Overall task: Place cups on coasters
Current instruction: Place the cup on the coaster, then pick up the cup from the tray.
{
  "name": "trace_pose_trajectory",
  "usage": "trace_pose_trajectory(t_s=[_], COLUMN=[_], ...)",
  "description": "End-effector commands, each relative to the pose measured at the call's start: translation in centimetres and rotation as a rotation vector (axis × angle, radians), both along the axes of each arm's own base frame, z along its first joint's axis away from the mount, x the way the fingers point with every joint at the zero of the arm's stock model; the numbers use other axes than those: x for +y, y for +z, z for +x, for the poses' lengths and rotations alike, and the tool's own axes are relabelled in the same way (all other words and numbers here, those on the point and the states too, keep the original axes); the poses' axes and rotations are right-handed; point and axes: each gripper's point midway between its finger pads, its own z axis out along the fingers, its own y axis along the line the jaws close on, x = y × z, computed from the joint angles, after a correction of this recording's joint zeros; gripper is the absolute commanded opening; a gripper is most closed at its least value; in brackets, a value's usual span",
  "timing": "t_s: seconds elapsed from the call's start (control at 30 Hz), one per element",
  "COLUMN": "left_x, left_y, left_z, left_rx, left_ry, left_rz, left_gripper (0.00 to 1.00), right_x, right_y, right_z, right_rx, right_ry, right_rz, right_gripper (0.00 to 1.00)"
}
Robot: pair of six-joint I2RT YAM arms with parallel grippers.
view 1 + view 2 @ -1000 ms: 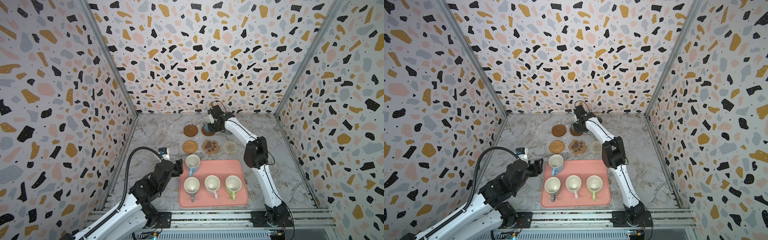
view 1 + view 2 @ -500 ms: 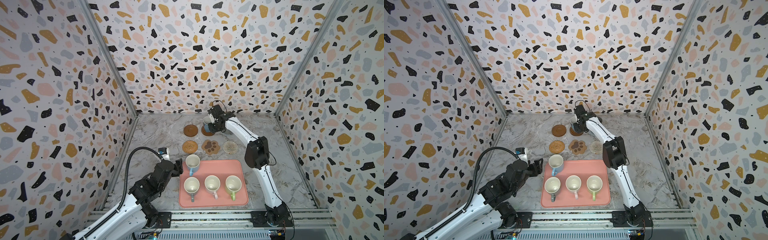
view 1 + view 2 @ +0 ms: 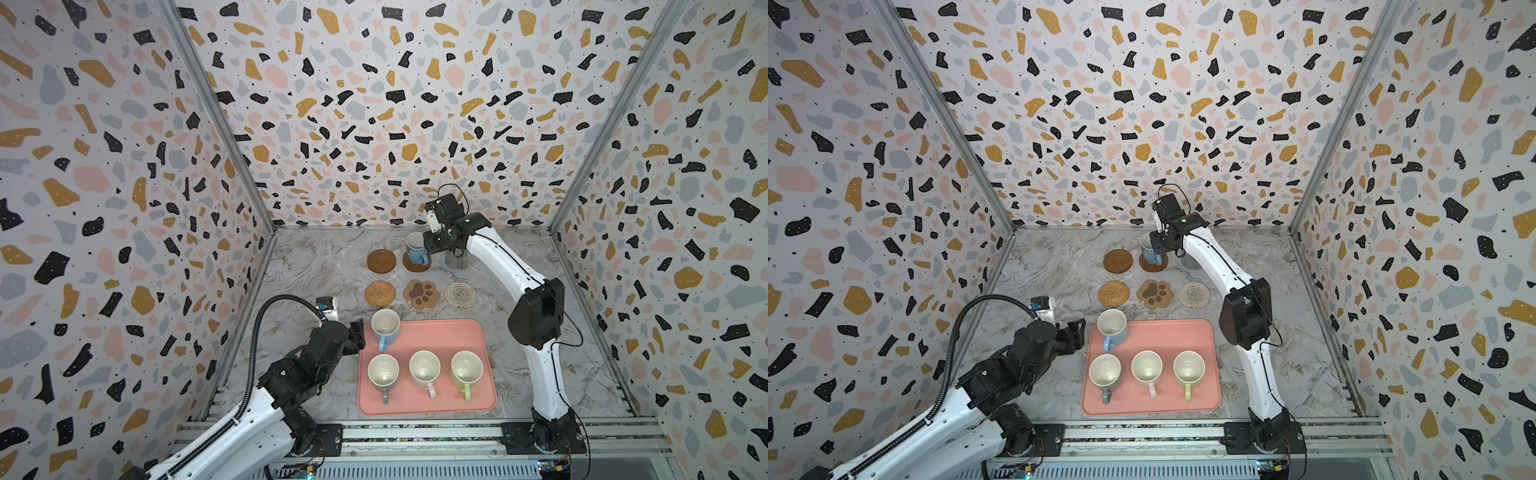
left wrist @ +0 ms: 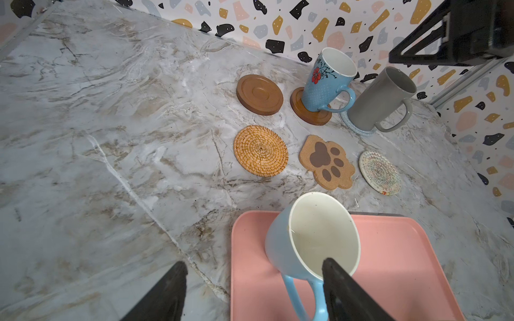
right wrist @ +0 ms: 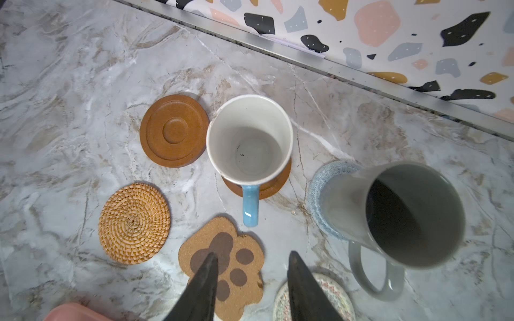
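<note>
**Operator:** Where do my grippers stand?

**Spotter:** Your right gripper [image 5: 251,254] hangs near the counter's back edge, jaws parted and pinching nothing. The flowered blue mug [image 5: 250,139] stands upright on a wooden disc [image 5: 278,183] just beyond the tips, its handle pointing toward them. Your left gripper [image 4: 253,262] is spread wide and empty, just beside the plain light blue mug [image 3: 385,328] at the far-left corner of the pink tray [image 3: 449,336].

**Operator:** And the rest?

**Spotter:** The tall dark grey mug [image 5: 411,214] sits on the grey-blue woven coaster [image 5: 317,189], next to the flowered one. You have the grey mug [image 3: 383,371], pink mug [image 3: 424,368] and green mug [image 3: 466,368] in a row along the tray's near edge. The second wooden disc [image 5: 173,130], rattan round [image 5: 133,222], paw mat [image 5: 242,275] and whitish round [image 4: 379,172] lie uncovered.
</note>
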Motion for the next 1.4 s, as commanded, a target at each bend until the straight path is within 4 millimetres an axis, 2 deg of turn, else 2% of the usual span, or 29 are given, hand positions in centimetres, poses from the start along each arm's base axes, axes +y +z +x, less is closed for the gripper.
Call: trace_pose_trajectory(t_s=[0.0, 0.13, 0.23, 0.37, 0.57, 0.7, 0.9, 1.1, 1.27, 1.37], left_x=[0.0, -0.1, -0.7, -1.7, -2.8, -3.6, -4.8, -6.4, -7.7, -8.5], left_y=[0.9, 1.0, 0.9, 0.5, 0.3, -0.1, -0.4, -1.4, -3.0, -3.2], left_z=[0.2, 0.3, 0.5, 0.5, 0.7, 0.7, 1.2, 0.3, -0.3, -0.5], left_rx=[0.000, 0.034, 0.066, 0.118, 0.155, 0.186, 0.204, 0.249, 0.295, 0.304], left_ry=[0.014, 0.007, -0.015, -0.051, -0.096, -0.131, -0.159, -0.219, -0.267, -0.292], left_rz=[-0.007, 0.038, 0.055, 0.072, 0.078, 0.089, 0.092, 0.106, 0.147, 0.168], left_gripper=[0.77, 0.77, 0.76, 0.74, 0.71, 0.70, 0.69, 0.66, 0.64, 0.63], right_x=[-1.2, -3.0, -4.7, -8.0, -12.0, -13.4, -15.5, -16.8, -17.1, -17.1], right_y=[4.4, 5.0, 4.4, 3.6, 2.1, 1.5, -1.0, -3.1, -3.2, -2.8], right_z=[-1.3, -3.3, -5.1, -7.4, -9.3, -10.5, -12.1, -13.4, -13.5, -13.3], right_rx=[-0.083, -0.098, -0.089, -0.082, -0.066, -0.075, -0.037, 0.000, 0.002, -0.003], right_ry=[-0.019, -0.030, -0.044, -0.098, -0.169, -0.184, -0.234, -0.278, -0.288, -0.289], right_rz=[0.058, 0.082, 0.106, 0.150, 0.220, 0.217, 0.222, 0.240, 0.250, 0.251], right_gripper=[0.45, 0.46, 0.46, 0.48, 0.49, 0.49, 0.50, 0.50, 0.50, 0.50])
